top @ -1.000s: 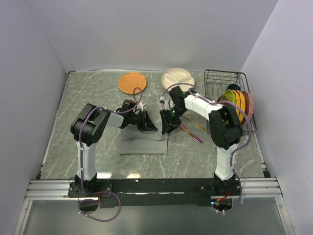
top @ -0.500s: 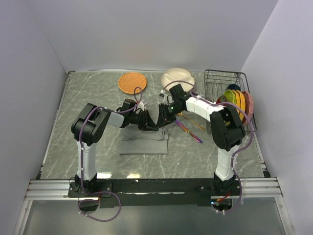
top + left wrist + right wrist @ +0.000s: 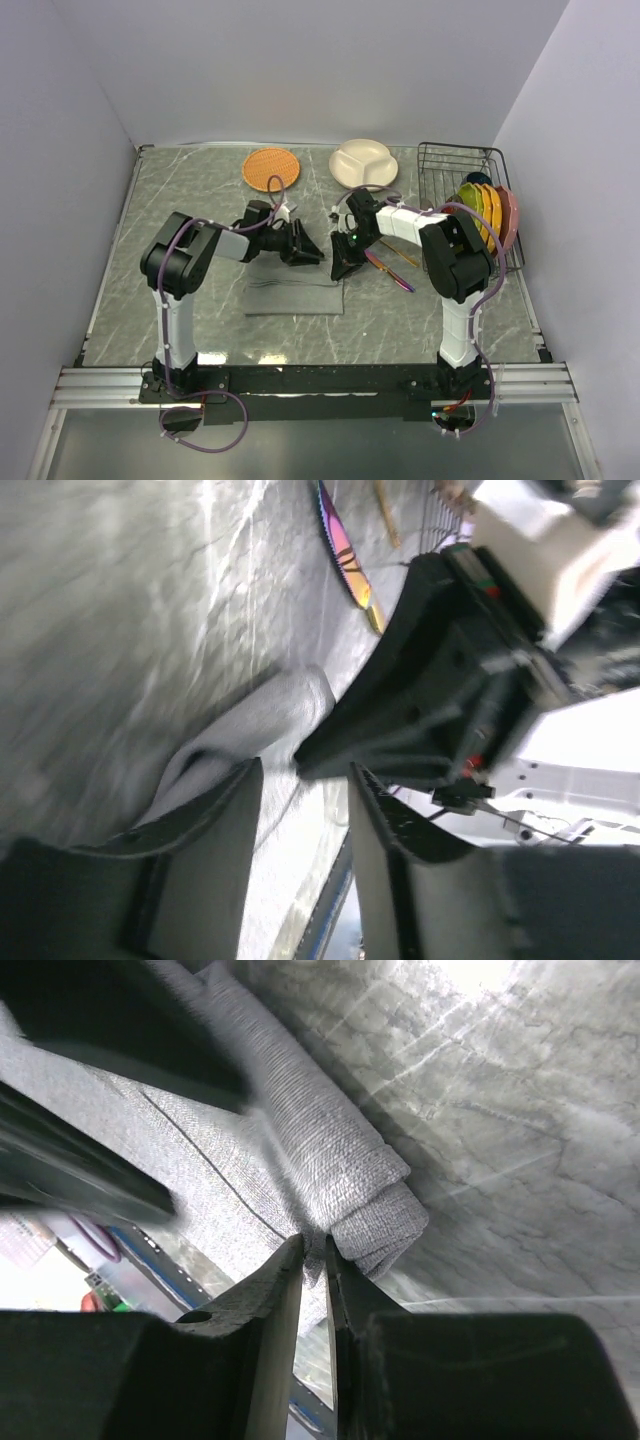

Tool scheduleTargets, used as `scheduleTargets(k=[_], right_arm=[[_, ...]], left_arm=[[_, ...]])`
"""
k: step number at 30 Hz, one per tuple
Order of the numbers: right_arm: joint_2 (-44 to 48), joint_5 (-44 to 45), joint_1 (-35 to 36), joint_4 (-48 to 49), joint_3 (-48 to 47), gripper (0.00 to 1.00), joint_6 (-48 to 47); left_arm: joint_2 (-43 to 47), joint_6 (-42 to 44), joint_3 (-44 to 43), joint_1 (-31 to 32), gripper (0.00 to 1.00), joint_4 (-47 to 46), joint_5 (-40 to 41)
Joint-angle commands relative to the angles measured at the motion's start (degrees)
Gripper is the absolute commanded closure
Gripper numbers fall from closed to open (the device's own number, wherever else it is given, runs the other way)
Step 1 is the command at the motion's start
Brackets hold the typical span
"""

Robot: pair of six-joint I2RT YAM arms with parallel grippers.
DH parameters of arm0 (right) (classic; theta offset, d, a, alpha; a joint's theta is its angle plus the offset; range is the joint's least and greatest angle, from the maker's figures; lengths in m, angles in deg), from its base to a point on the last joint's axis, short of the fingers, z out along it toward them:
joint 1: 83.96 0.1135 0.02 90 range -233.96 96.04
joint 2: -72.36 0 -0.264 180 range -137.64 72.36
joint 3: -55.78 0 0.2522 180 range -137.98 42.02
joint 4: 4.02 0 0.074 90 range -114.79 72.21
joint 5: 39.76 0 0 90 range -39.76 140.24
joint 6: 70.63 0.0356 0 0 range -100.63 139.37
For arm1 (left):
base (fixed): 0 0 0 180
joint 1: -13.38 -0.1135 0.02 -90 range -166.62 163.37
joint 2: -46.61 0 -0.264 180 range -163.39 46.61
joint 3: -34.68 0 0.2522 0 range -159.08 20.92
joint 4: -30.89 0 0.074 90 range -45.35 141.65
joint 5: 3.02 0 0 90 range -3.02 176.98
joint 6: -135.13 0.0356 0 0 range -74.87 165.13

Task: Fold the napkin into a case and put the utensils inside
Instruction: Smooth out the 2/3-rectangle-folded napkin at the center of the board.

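The grey napkin [image 3: 290,294] lies folded into an oblong on the marble table between my two arms, with a rolled fold along its far edge [image 3: 330,1160]. My right gripper [image 3: 341,270] is at the napkin's right end. In the right wrist view its fingertips [image 3: 314,1242] are nearly shut at the rolled edge of the cloth. My left gripper [image 3: 307,254] hovers over the far edge, jaws apart [image 3: 305,770], with one finger [image 3: 215,860] beside the cloth [image 3: 250,720]. The purple knife [image 3: 392,272] and the gold spoon [image 3: 403,254] lie just right of the napkin.
An orange woven mat [image 3: 271,168] and a cream divided plate [image 3: 363,162] sit at the back. A black wire rack [image 3: 450,150] holding coloured plates [image 3: 490,210] stands at the right. The two grippers are very close together.
My left gripper has opened and let go of the cloth. My right gripper swung toward the left one, then back down, and is closing on the napkin's right end.
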Motion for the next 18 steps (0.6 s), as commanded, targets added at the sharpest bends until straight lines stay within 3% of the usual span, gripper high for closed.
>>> scheduleTargets(k=[1,6,11,16,18], right_arm=[[-1.52,5.69,0.17,-3.06,-0.54,0.78,-2.48],[-1.17,5.69,0.17,-3.41,-0.27,0.80,-3.10],[-1.61,7.09,0.17,-3.58,-0.10,0.80,-3.89],[-2.40,8.50,0.26,-3.76,0.08,0.81,-3.89],[-2.31,9.55,0.26,-3.50,0.34,0.82,-3.98]], left_arm=[[6.15,-3.67,3.62,-4.12,0.58,-6.08,-3.77],[8.62,-2.89,9.41,-8.78,0.73,-5.11,-7.82],[5.82,6.95,11.53,-12.29,0.81,3.33,-5.72],[-3.24,10.13,10.66,-15.55,0.78,3.95,-7.38],[-2.29,9.17,11.27,-16.87,0.69,2.55,-9.31]])
